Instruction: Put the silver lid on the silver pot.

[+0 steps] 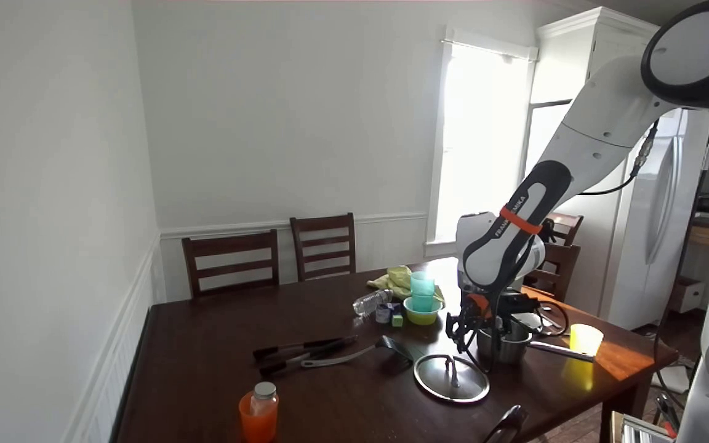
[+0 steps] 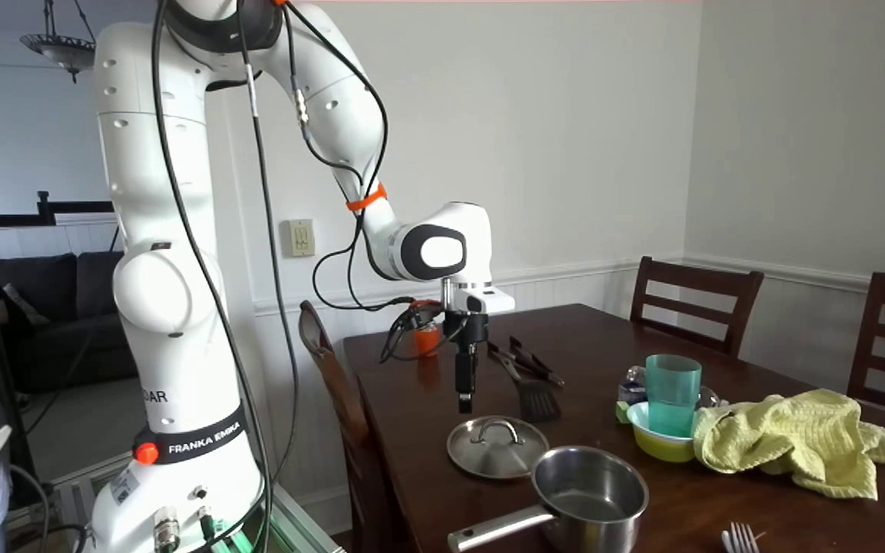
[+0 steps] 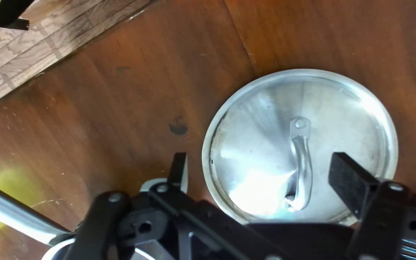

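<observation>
The silver lid (image 1: 434, 376) lies flat on the table, its curved strap handle upward; it also shows in an exterior view (image 2: 488, 457) and the wrist view (image 3: 255, 137). The silver pot (image 1: 517, 351) stands upright beside the lid, open at the top in an exterior view (image 2: 604, 531), its long handle sticking out sideways. Only the pot's handle and part of its rim show at the lower left of the wrist view (image 3: 58, 249). My gripper (image 3: 259, 162) is open and empty, pointing down above the lid. In the wrist view the lid's handle appears between the fingers, nearer the right one.
A black spatula (image 2: 538, 401) and tongs (image 2: 535, 361) lie behind the lid. A bowl (image 2: 661, 445) with a teal cup (image 2: 673, 388) and a yellow cloth (image 2: 803, 442) lie past the pot. An orange cup (image 1: 258, 421) and a yellow cup (image 1: 586, 339) stand near the table's edges.
</observation>
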